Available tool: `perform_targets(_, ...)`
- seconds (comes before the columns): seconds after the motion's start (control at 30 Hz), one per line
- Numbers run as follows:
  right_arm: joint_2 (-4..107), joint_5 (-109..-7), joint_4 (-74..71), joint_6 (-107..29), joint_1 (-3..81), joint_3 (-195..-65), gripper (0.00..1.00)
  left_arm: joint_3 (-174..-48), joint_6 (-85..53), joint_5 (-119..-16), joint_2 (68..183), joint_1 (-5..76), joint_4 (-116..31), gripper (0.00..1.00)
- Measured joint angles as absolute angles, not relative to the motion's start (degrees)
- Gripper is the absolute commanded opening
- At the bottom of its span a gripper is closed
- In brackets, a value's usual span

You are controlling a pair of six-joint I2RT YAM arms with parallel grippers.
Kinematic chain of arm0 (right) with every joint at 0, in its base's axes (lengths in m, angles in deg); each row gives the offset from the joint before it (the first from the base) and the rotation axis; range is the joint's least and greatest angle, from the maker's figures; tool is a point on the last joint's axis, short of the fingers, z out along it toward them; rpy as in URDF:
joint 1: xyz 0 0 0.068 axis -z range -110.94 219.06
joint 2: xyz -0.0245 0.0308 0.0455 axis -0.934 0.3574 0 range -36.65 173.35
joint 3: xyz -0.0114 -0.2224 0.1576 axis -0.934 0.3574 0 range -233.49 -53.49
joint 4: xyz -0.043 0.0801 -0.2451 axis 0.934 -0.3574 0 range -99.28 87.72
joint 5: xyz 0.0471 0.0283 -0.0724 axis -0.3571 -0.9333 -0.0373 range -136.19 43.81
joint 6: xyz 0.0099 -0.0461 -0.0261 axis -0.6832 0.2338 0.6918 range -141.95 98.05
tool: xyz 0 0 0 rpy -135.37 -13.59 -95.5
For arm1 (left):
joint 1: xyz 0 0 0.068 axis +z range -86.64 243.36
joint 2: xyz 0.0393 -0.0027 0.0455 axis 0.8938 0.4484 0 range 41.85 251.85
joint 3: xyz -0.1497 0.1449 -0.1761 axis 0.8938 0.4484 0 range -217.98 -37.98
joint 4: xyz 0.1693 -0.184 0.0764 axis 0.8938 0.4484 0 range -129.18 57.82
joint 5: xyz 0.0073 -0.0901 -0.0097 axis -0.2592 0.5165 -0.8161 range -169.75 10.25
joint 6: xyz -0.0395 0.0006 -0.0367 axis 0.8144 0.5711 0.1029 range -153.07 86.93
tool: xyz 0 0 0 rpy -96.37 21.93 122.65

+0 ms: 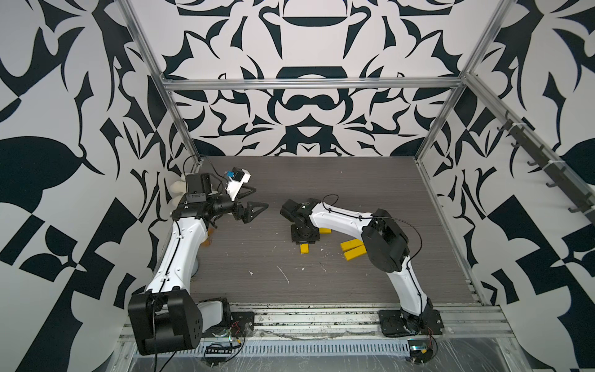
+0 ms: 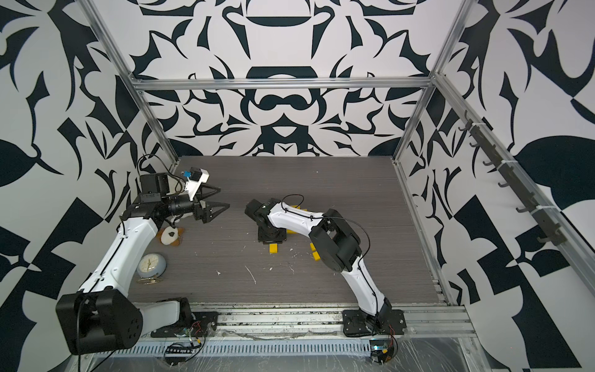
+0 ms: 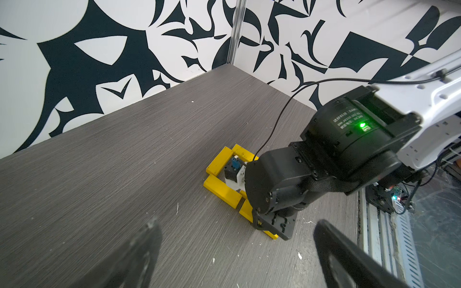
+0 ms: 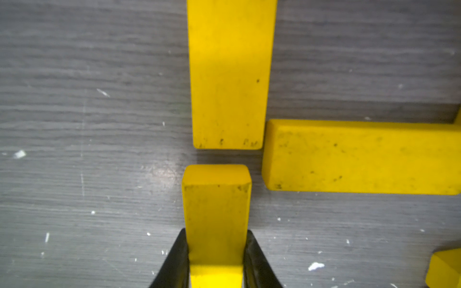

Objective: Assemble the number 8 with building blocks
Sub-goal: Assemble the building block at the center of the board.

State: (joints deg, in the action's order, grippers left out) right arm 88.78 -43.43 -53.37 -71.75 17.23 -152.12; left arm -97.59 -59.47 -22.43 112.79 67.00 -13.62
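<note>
Several yellow building blocks [image 3: 222, 190] lie flat at right angles on the grey table [image 1: 354, 180] under my right wrist, forming a square loop, part of the number 8 [image 3: 219, 160]. My right gripper [image 4: 216, 231] points straight down, its fingers [image 4: 178, 254] pressed on both sides of one block [image 4: 216, 212] resting on the table. That block lies end to end with another bar [image 4: 228, 74], beside a crosswise bar [image 4: 361, 157]. Its near end [image 1: 304, 248] pokes out below the wrist. Two loose blocks [image 1: 352, 249] lie by the right elbow. My left gripper [image 1: 259, 198] hovers open and empty at the left.
A white plush toy [image 2: 169, 236] and a small round clock [image 2: 151, 264] sit by the left arm. White flecks [image 1: 283, 273] dot the table. Metal frame posts [image 1: 431, 135] and patterned walls close the sides and back; a rail [image 1: 306, 319] runs along the front.
</note>
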Motion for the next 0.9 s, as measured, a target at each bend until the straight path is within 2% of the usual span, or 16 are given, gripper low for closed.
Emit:
perform_targets(0.1,88.78,-43.38,-53.54,-71.75,17.34,-152.12,0.48,-97.59,-59.47,-22.30,112.79,67.00,-13.62,0.99)
perform_targets(0.27,88.78,-43.40,-53.69,-71.97,17.60,-152.12,0.49,-97.59,-59.47,-22.03,112.79,67.00,-13.62,0.99)
perform_targets(0.47,88.78,-43.38,-53.67,-72.08,17.60,-152.12,0.37,-97.59,-59.47,-21.90,112.79,67.00,-13.64,1.00)
perform_targets(0.7,88.78,-43.38,-53.69,-71.99,17.60,-152.12,0.27,-97.59,-59.47,-21.84,112.79,67.00,-13.64,0.99)
perform_targets(0.8,88.78,-43.38,-53.69,-71.99,17.60,-152.12,0.28,-97.59,-59.47,-21.82,112.79,67.00,-13.64,0.99)
perform_targets(0.9,88.78,-43.34,-53.69,-72.01,17.60,-152.12,0.34,-97.59,-59.47,-21.82,112.79,67.00,-13.64,1.00)
